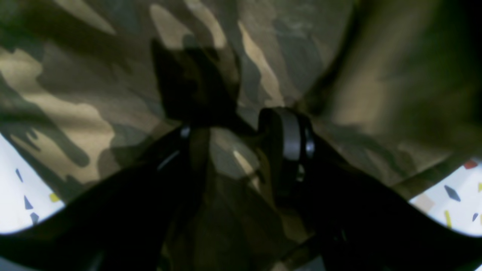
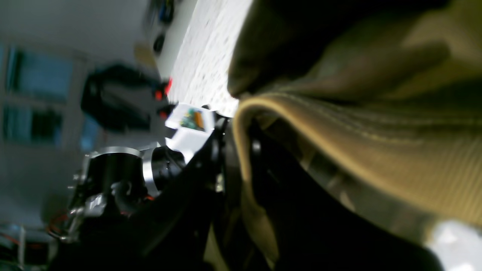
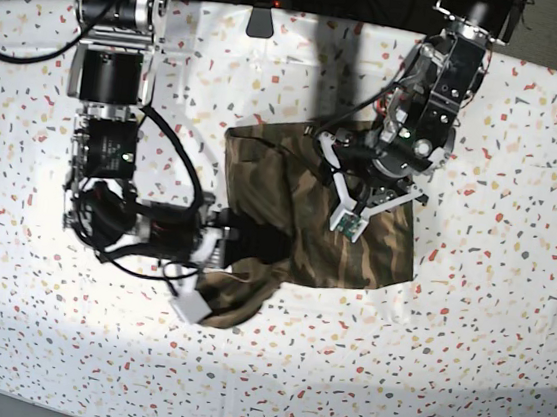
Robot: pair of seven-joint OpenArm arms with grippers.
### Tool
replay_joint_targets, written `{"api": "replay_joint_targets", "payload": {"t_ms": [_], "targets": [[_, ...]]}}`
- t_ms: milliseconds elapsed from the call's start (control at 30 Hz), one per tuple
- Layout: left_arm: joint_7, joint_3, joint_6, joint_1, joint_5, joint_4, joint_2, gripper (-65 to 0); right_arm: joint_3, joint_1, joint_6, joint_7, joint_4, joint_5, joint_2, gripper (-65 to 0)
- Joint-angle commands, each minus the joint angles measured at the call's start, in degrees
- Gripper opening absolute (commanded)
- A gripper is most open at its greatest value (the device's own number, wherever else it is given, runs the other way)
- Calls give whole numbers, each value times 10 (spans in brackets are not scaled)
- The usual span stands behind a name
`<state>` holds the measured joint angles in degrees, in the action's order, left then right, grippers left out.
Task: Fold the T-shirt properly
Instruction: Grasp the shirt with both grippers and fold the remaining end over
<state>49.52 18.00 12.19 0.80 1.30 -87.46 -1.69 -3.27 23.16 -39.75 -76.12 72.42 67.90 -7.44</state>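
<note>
The camouflage T-shirt (image 3: 375, 245) lies partly folded at the middle of the table, its left side bunched and pulled up. My right gripper (image 3: 242, 237), on the left of the base view, is shut on that bunched edge. The right wrist view shows a tan ribbed band of the T-shirt (image 2: 376, 150) clamped in the right gripper (image 2: 241, 139). My left gripper (image 3: 333, 156) rests on the shirt's far edge. In the left wrist view the left gripper (image 1: 235, 131) has its jaws apart, tips against the T-shirt (image 1: 75, 113), and cloth lies loose between them.
The table (image 3: 481, 373) is covered in white speckled sheeting. A loose lump of the shirt (image 3: 223, 298) sags toward the front, below the right gripper. Both arm bases stand along the far edge, with a small dark object (image 3: 263, 21) between them.
</note>
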Motion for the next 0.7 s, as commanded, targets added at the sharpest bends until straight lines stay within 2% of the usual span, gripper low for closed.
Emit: {"api": "replay_joint_targets", "payload": {"t_ms": [0, 133, 200, 300, 467, 667], "targets": [[12, 1, 5, 2, 11, -2, 7, -394, 9, 25, -3, 11, 10, 8, 9, -650], [14, 1, 7, 2, 11, -2, 7, -394, 42, 37, -3, 17, 10, -73, 59, -650], [17, 1, 7, 2, 11, -2, 7, -394, 45, 35, -3, 24, 10, -140, 87, -650], [21, 1, 7, 3, 11, -2, 7, -394, 45, 33, -3, 60, 10, -195, 111, -650], [30, 1, 7, 5, 11, -2, 7, -394, 44, 33, -3, 87, 9, -259, 120, -650], [62, 1, 7, 11, 11, -27, 7, -394, 44, 33, -3, 92, 9, -266, 124, -650]]}}
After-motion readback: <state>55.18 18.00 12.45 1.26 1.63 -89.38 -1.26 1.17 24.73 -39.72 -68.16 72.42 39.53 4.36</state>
